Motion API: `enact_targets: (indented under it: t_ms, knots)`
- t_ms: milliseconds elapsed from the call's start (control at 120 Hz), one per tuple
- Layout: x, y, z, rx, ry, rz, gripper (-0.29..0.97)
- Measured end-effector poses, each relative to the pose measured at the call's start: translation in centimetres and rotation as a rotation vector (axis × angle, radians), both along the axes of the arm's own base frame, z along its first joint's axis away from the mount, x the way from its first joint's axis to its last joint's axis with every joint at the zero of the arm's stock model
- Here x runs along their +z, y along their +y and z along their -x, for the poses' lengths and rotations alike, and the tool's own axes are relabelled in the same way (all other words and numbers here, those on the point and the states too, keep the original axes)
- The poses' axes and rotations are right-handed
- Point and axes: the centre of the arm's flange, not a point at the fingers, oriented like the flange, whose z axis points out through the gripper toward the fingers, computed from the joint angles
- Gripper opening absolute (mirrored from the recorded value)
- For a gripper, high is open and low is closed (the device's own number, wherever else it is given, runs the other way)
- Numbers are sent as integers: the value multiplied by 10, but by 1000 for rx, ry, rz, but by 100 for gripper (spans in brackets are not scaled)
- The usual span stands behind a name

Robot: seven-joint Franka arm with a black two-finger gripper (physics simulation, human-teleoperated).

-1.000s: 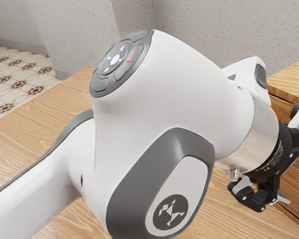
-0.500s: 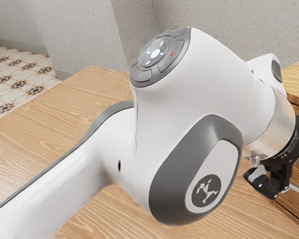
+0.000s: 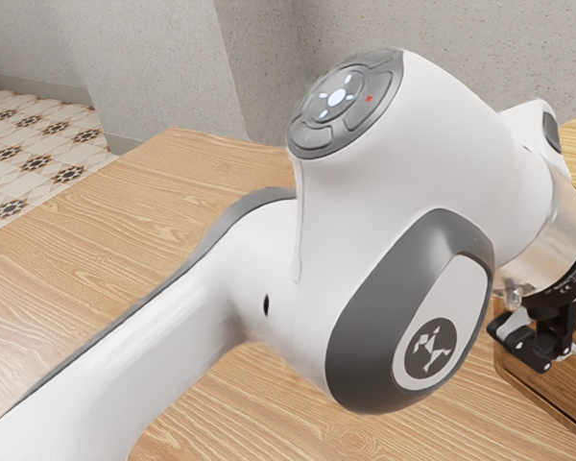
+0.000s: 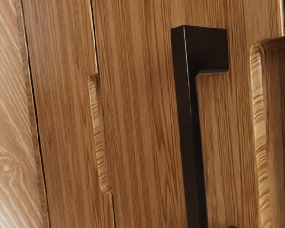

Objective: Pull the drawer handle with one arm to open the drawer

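Drawer handle (image 4: 187, 133): black square-edged bar standing off the wooden drawer front (image 4: 137, 118), close ahead of the hand.
Cabinet (image 3: 557, 389): at the exterior view's right edge, on the desk (image 3: 125, 221).
Handling: rigid and smooth, probably a little slippery. The drawer should slide against steady resistance.
Hold: across the straight run of the bar, clear of its corner post.
End effector (image 3: 545, 344): hard by the cabinet; whether it is parted or closed, or has hold of anything, I cannot tell.

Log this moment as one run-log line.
stage: pre-grasp | end effector: beside cabinet | drawer handle: black bar, close before wrist camera, free of contact
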Motion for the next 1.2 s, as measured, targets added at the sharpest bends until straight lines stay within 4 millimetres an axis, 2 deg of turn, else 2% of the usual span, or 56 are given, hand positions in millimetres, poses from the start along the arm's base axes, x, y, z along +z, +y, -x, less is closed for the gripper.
enact_targets:
  t_ms: [300, 750, 1075, 1200]
  knots:
    - [-9, 3, -11, 10, 14, -1, 65]
    - [-13, 7, -21, 20, 17, -4, 65]
    - [-16, 5, -21, 17, 21, -5, 65]
    - [-26, 6, -28, 22, 28, -8, 65]
